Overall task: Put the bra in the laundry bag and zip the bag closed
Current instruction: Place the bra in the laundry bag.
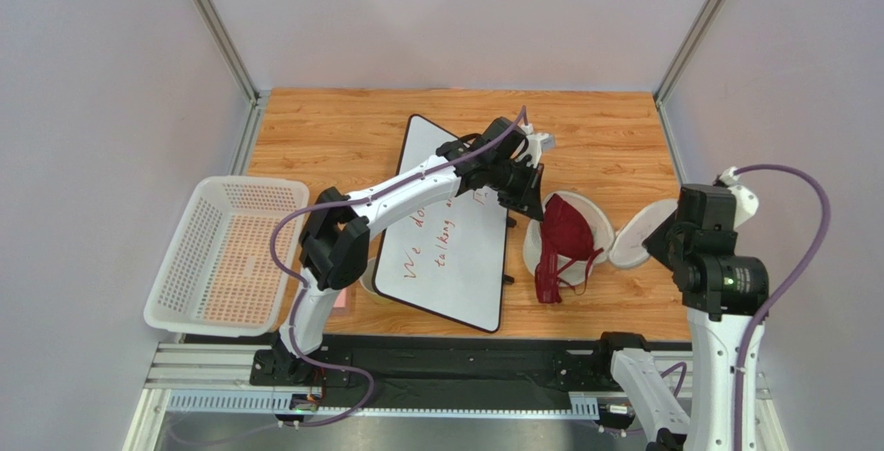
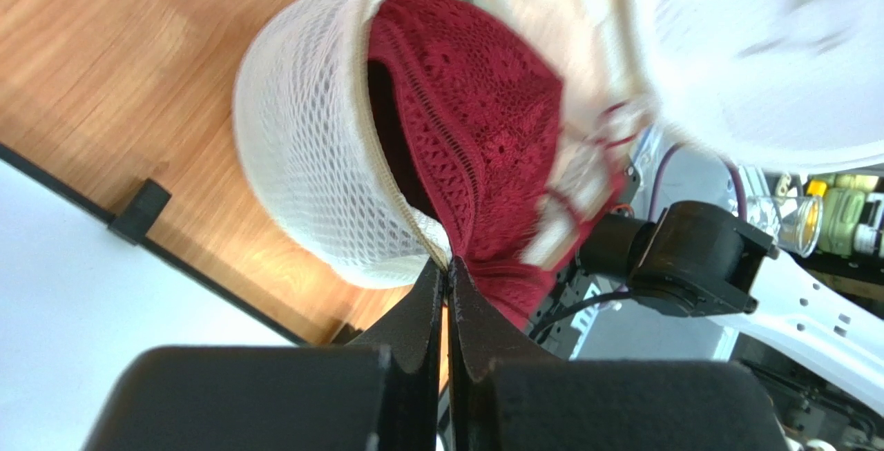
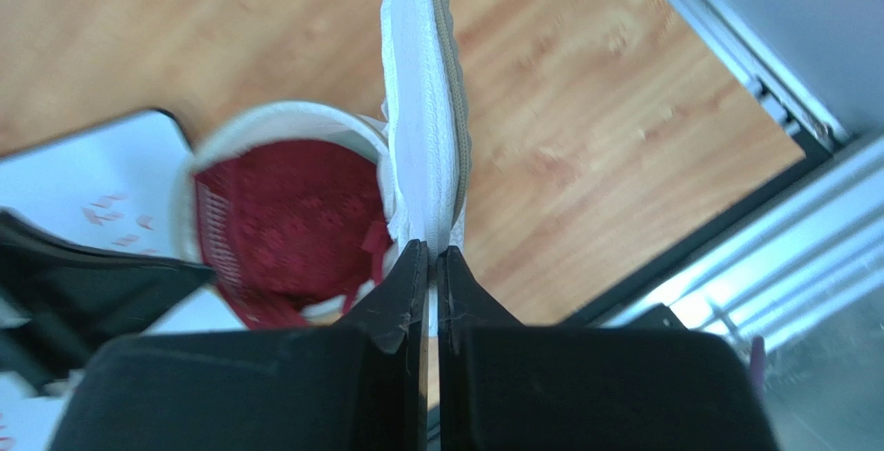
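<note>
Maroon lace, the bra (image 2: pixel 467 130) lies half inside the laundry bag (image 2: pixel 301 161) just beyond my left fingers (image 2: pixel 446 280), which are clamped on its rim to steady it. My right fingers (image 3: pixel 432 259) pinch the lid (image 3: pixel 423 109) by its edge, holding it off the mouth. The bra's length runs back toward me, spilling over the rim

The dark red bra (image 1: pixel 565 236) lies half inside the open white mesh laundry bag (image 1: pixel 599 210), near the right edge of the desk (image 1: pixel 342 140).
</note>
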Available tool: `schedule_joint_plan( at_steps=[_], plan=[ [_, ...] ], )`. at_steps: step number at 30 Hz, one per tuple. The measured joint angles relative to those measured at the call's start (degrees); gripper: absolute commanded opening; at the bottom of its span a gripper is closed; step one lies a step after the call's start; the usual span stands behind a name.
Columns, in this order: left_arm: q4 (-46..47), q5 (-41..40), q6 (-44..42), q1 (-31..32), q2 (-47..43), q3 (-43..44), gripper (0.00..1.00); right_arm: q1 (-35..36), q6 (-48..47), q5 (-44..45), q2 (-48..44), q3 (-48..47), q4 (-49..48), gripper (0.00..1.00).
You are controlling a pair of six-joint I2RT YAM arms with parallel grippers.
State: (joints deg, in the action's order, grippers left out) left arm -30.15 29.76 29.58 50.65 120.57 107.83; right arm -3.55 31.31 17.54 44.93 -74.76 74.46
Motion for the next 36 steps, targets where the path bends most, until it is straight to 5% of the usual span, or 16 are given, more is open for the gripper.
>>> schedule_joint_plan(
  at_steps=[5,10,15,23,25,30,33,36],
  plan=[
    [-3.52,-1.64,-1.29,0.42,2.40,3.45,0.00,0.00,-0.61,-0.52,0.87,7.28,2.71,0.00],
    [-3.78,-2.82,-1.49,1.51,0.79,2.47,0.00,0.98,-2.03,1.27,4.61,-7.15,3.43,0.00],
    [-6.67,-4.57,-2.86,1.64,1.44,5.73,0.00,1.49,-2.73,2.16,3.43,-12.02,2.84,0.00],
    [-3.65,-3.67,-2.84,1.33,-0.52,-0.20,0.00,1.62,-2.40,1.84,0.66,7.61,0.92,0.02],
    [-2.86,-3.15,-2.71,1.33,-0.09,-1.66,0.00,1.64,-1.92,1.46,0.90,12.26,1.07,0.12],
    [-1.77,-3.08,-2.67,1.29,0.09,-5.55,0.00,1.64,-0.37,1.53,-0.07,14.95,1.42,0.62],
    [-1.51,-3.06,-2.67,1.29,0.09,-5.73,0.00,1.64,0.22,1.38,-0.68,14.82,1.79,0.76],
    [-0.70,-3.04,-2.69,1.29,0.09,-5.73,0.00,1.64,0.11,0.74,0.90,12.57,3.39,0.79]
  ],
)
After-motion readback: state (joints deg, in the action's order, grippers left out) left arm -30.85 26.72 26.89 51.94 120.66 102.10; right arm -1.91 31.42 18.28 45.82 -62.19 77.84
